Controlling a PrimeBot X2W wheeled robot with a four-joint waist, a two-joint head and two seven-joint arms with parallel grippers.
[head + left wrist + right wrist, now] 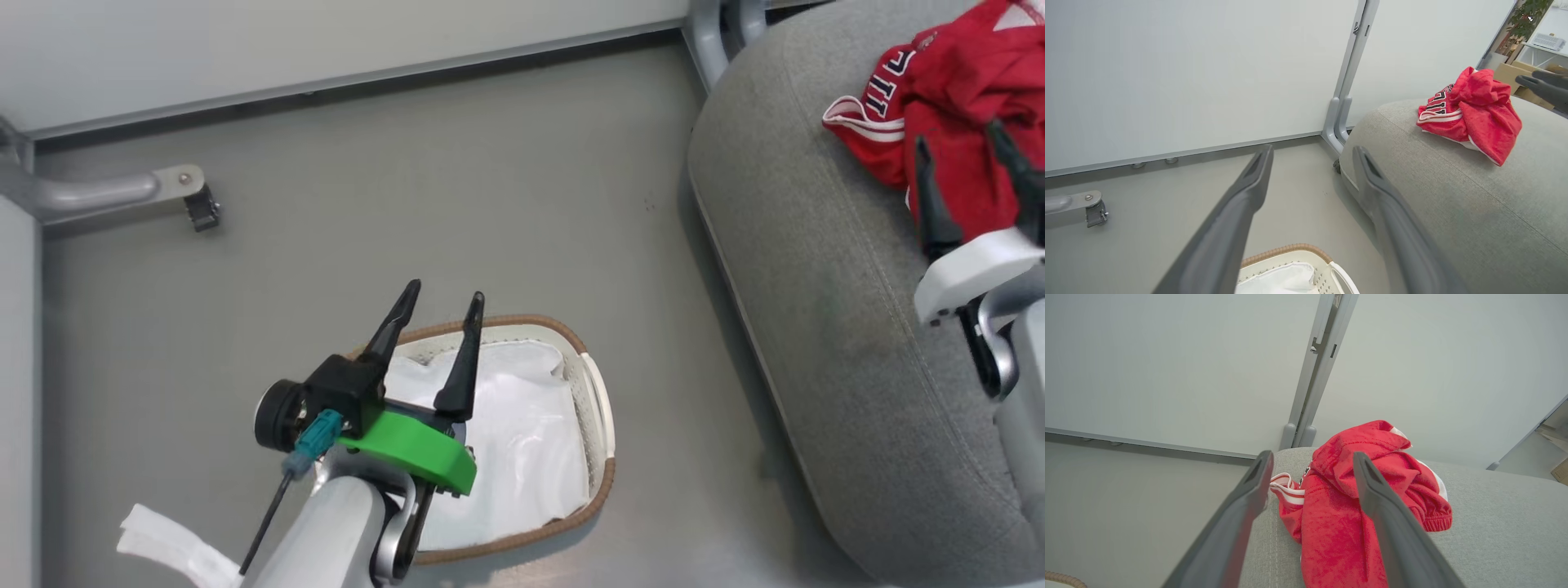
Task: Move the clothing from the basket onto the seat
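The red clothing (955,98) lies bunched in a heap on the grey seat (824,327), with white stripes and lettering showing. My right gripper (959,135) stands open just above the heap, fingers apart, nothing gripped; in the right wrist view the clothing (1355,506) lies between and beyond its fingers. On the floor, the white basket (600,392) with a brown rim holds a white cloth liner (522,433). Over the basket's near-left side my left gripper (441,298) hovers open and empty. From the left wrist, the clothing (1474,110) sits on the seat (1453,196).
A grey wall panel with a metal post (1349,77) stands behind the seat. A metal foot with a caster (200,208) sits on the floor at far left. A white cloth strip (163,543) lies at the lower left. Grey floor separates basket and seat.
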